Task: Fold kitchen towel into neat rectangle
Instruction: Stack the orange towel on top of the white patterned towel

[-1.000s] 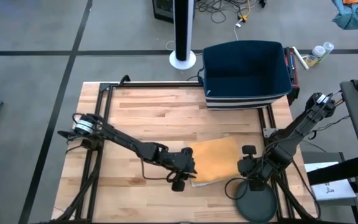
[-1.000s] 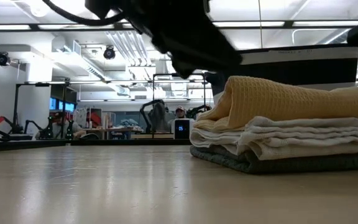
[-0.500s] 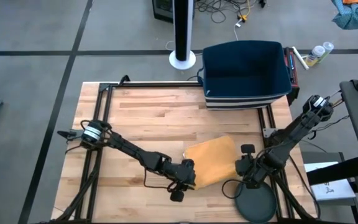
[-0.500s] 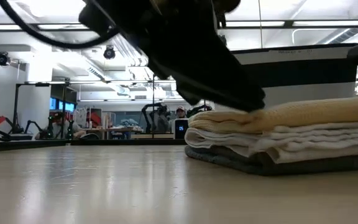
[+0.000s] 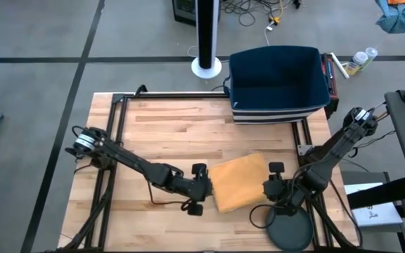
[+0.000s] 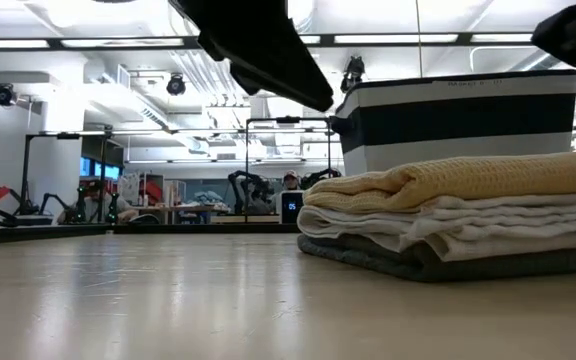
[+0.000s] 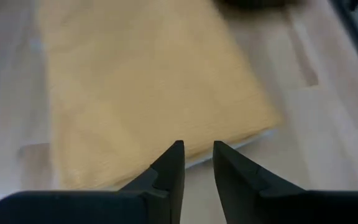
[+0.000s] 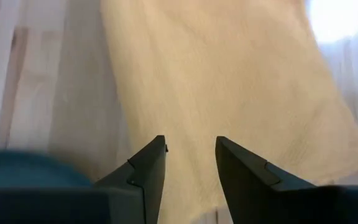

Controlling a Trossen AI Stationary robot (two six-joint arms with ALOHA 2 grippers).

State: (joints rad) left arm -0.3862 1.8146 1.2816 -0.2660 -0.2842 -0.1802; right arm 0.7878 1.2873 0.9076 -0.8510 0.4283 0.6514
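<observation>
1. Your left gripper (image 5: pixel 201 188) sat just beside the left edge of the towel (image 5: pixel 241 183), near the front of the table (image 5: pixel 160 133). In its wrist view the two fingers (image 7: pixel 169 167) stood slightly apart with nothing between them, above the towel's near edge.
2. The yellow towel lay flat as a folded rectangle, right of centre. From table height it topped a pile, with a white layer (image 6: pixel 468 222) and a grey one (image 6: pixel 408 262) under it; their edges peeked out unevenly at the left.
3. Your right gripper (image 5: pixel 273 184) was at the towel's right edge, beside a dark round base (image 5: pixel 289 228). Its fingers (image 8: pixel 148 168) were apart and empty over the cloth.
4. I judged the folding essentially done; only squaring the edges, and backing both arms off, seemed left.
5. The blue bin (image 5: pixel 278 83) stood at the table's back, well apart.
</observation>
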